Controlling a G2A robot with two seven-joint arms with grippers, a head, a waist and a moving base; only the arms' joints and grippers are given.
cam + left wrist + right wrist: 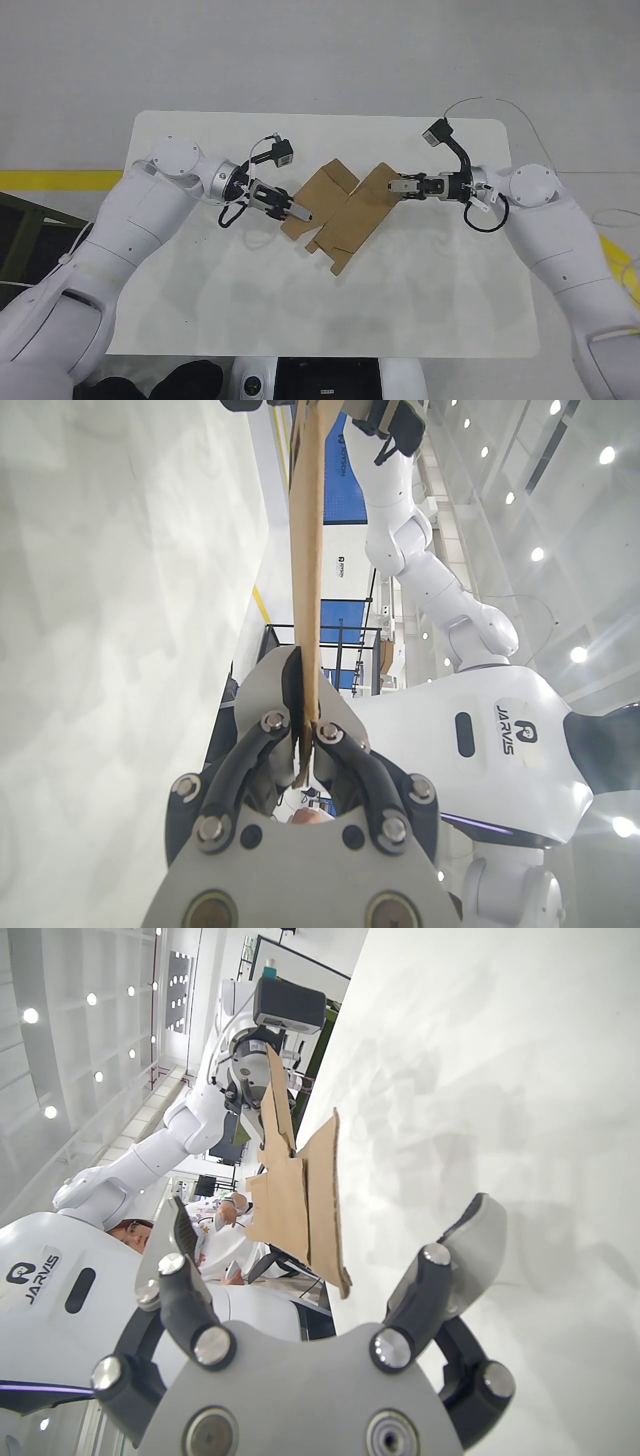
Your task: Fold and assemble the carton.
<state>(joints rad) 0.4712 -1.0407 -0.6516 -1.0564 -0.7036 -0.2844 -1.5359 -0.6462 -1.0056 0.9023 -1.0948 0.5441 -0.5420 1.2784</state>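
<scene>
Short line of dark lettering with logo on blue wall panel (350,495) behind table; same mark repeated on white wall panel (342,567) below it.

We record a white table (190,300) with rounded corners, standing on a pale grey floor (300,50). A yellow line (60,180) runs across the floor to the left of the table, and a second yellow strip (618,262) lies at the right edge of the scene. In the left wrist view we note rows of round ceiling lights (607,455), blue panels (345,475), a white wall panel (350,570) between them, and a black metal frame (350,635) beyond the table. In the right wrist view we note further round lights (30,1015) set in a white gridded structure (60,1073). Lighting is bright and even throughout.
</scene>
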